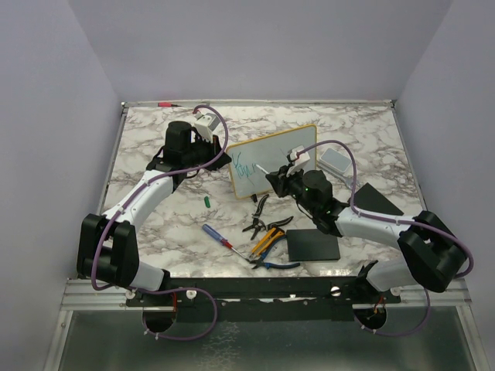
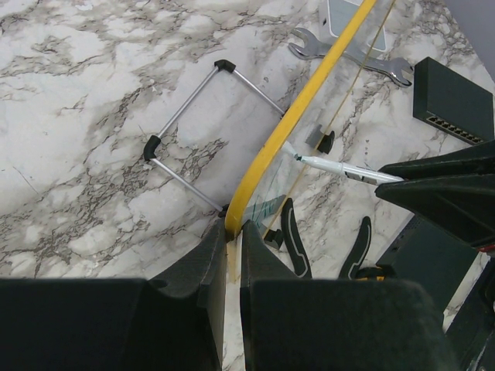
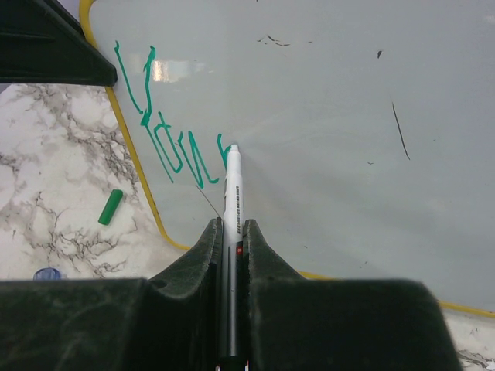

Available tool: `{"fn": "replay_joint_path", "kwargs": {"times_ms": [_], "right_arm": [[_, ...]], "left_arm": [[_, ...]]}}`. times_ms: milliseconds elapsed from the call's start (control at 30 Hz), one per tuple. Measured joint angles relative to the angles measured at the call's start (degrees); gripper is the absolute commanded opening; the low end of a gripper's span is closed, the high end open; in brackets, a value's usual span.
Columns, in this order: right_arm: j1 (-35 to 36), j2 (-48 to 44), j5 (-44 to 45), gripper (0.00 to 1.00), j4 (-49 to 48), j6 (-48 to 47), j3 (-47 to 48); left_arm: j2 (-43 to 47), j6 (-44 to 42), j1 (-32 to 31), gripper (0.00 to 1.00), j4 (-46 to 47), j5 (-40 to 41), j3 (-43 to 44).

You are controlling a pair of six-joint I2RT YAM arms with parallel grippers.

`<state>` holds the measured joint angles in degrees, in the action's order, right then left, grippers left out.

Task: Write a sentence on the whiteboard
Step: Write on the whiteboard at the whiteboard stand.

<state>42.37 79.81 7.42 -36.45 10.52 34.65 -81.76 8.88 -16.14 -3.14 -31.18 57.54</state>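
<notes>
The whiteboard (image 1: 271, 158) with a yellow frame stands tilted at the table's middle. Teal-green scrawl (image 1: 246, 166) covers its left part, and shows in the right wrist view (image 3: 166, 131). My left gripper (image 2: 232, 236) is shut on the board's yellow edge (image 2: 309, 108) at its left end. My right gripper (image 3: 230, 232) is shut on a white marker (image 3: 231, 193), whose tip touches the board surface (image 3: 325, 139) just right of the writing. In the top view the right gripper (image 1: 278, 179) sits in front of the board, and the marker (image 2: 348, 168) shows in front of the board's face in the left wrist view.
A green marker cap (image 1: 207, 200) lies left of the board. Pliers (image 1: 259, 224), a blue-handled screwdriver (image 1: 215, 233), yellow-handled cutters (image 1: 267, 243) and a flat black pad (image 1: 312, 246) lie in front. A grey block (image 1: 336, 161), a wrench (image 2: 348, 58) and a dark wedge (image 1: 379, 199) are to the right.
</notes>
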Motion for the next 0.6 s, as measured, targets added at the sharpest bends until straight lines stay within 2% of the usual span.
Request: {"fn": "replay_joint_path", "kwargs": {"times_ms": [600], "right_arm": [[0.0, 0.0, 0.1, 0.01, 0.1, 1.5, -2.6]], "left_arm": [[0.0, 0.0, 0.0, 0.04, 0.0, 0.0, 0.0]]}}
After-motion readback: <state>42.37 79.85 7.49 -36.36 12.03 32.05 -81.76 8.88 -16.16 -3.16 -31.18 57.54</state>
